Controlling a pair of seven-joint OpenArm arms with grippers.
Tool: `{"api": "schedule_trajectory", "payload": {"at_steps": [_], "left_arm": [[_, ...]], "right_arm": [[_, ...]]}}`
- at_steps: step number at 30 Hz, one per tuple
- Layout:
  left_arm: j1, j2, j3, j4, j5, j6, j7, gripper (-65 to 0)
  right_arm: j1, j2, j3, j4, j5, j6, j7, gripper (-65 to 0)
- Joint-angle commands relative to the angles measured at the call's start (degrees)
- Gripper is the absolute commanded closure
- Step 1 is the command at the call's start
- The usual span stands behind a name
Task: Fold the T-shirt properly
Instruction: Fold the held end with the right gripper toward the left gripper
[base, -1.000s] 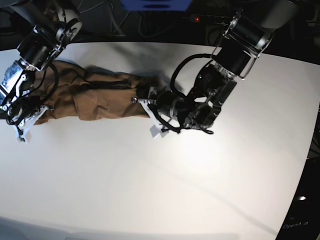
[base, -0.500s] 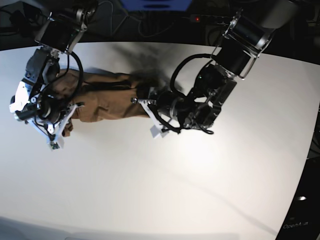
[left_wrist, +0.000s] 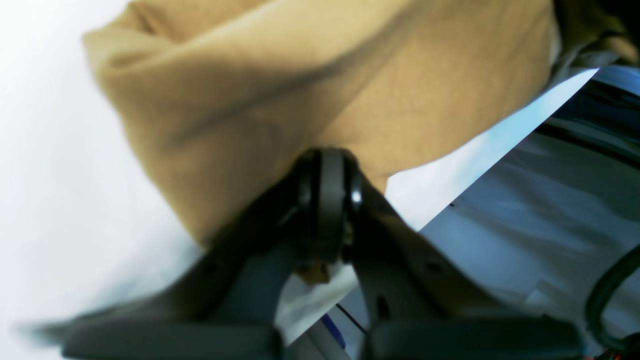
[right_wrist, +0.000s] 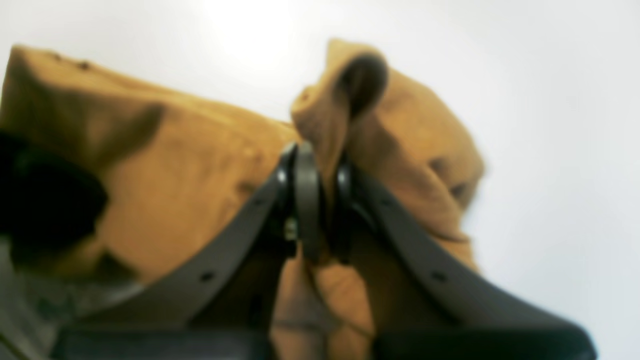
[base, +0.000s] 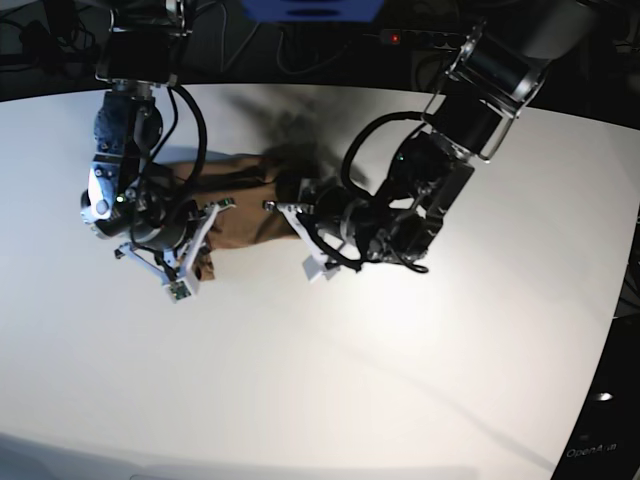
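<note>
The T-shirt (base: 240, 205), bunched at upper left of the white worktop (base: 330, 380), is being gripped at both ends: right tool (right_wrist: 320, 200) and left tool (left_wrist: 327, 210) both clamped on cloth. Folding is judged only partly done.

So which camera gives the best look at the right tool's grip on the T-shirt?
The right wrist view: though blurred, the right tool is shut on a bunched fold of the T-shirt. The base view shows the arm covering that grip. The left wrist view shows only the left tool pinching cloth.
</note>
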Motion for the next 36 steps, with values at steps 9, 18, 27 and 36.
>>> {"api": "schedule_trajectory", "payload": {"at_steps": [9, 18, 27, 36], "left_arm": [[-1.4, 0.5, -0.1, 3.6, 0.0, 0.0, 0.0, -1.8], [-1.0, -0.1, -3.8, 13.3, -4.5, 0.2, 0.2, -1.8], [1.8, -6.7, -8.5, 15.2, -6.7, 0.3, 3.8, -1.8], [4.3, -8.8, -8.1, 14.8, -6.7, 0.3, 3.2, -1.8]], "right_arm": [[0.8, 2.4, -2.6, -8.3, 1.1, -3.6, 9.2, -1.5], [1.0, 5.1, -2.2, -8.3, 1.1, -3.6, 9.4, -1.5], [1.2, 5.2, -2.5, -8.1, 1.1, -3.6, 9.6, -1.5], [1.1, 4.8, -2.6, -8.1, -1.7, -6.2, 13.0, -1.5]]}}
